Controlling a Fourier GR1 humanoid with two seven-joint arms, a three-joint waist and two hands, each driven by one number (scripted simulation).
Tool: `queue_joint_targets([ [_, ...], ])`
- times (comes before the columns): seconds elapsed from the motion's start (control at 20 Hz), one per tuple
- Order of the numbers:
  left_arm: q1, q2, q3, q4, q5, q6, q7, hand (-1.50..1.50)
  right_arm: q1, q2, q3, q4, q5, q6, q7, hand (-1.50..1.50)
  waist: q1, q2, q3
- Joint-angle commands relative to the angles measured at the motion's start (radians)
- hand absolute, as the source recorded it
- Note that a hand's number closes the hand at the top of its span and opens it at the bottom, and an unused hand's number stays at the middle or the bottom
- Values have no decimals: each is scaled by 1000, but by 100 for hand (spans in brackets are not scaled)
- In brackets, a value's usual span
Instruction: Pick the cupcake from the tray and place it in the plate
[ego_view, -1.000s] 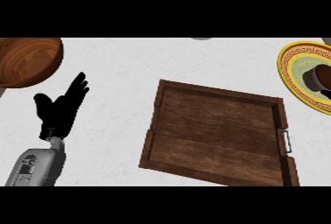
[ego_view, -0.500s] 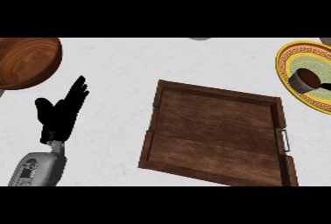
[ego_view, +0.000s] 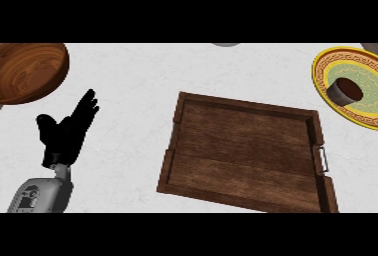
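Since the cupcake (ego_view: 345, 90) already sits on the plate (ego_view: 332, 67), toward the lower-left part of its green centre, the placing step looks done from how things lie. It reads as a dark round cup with a brown top, squat, with no clear long axis, apparently tilted a little.

Taking the plate as landmark, with the plate itself cut by the view's right edge:
- tray (ego_view: 244, 150): down and left of the plate, near it but apart, wooden, nothing in it, metal handle on the side facing the plate.
- left hand (ego_view: 66, 131): far left of the plate, beyond the tray, well apart from the cupcake. Fingers straight and pointing up and a bit toward the plate, thumb out to the side, holding nothing. It's resting over the table (ego_view: 148, 80), grey forearm coming up from the lower edge.
- right hand: not in view, so its state can't be told. By side it should be the nearer one to the cupcake, but that's a judgement only.
- wooden bowl (ego_view: 29, 72): furthest left of the plate, above the left hand.

No contact with the cupcake anywhere visible.
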Motion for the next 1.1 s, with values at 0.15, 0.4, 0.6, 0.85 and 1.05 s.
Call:
queue_joint_targets([
  [0.15,-73,1,16,34,-4,6,31,0,76,-60,-41,40,-55,194,-14,-150,1,10,2],
  [0.4,-40,-19,12,74,-19,3,-50,0,99,-79,-33,8,-49,189,-53,-150,8,15,3],
  [0.6,-32,-4,25,55,2,-24,-53,0,146,-104,-50,12,-68,221,-83,-150,11,15,4],
  [0.85,-27,-16,12,46,-12,-13,-39,0,167,-130,-58,8,-75,196,-78,-150,23,17,6],
  [1.05,-70,-7,29,70,6,-28,-10,0,171,-143,-51,8,-70,207,-59,-150,16,17,5],
])
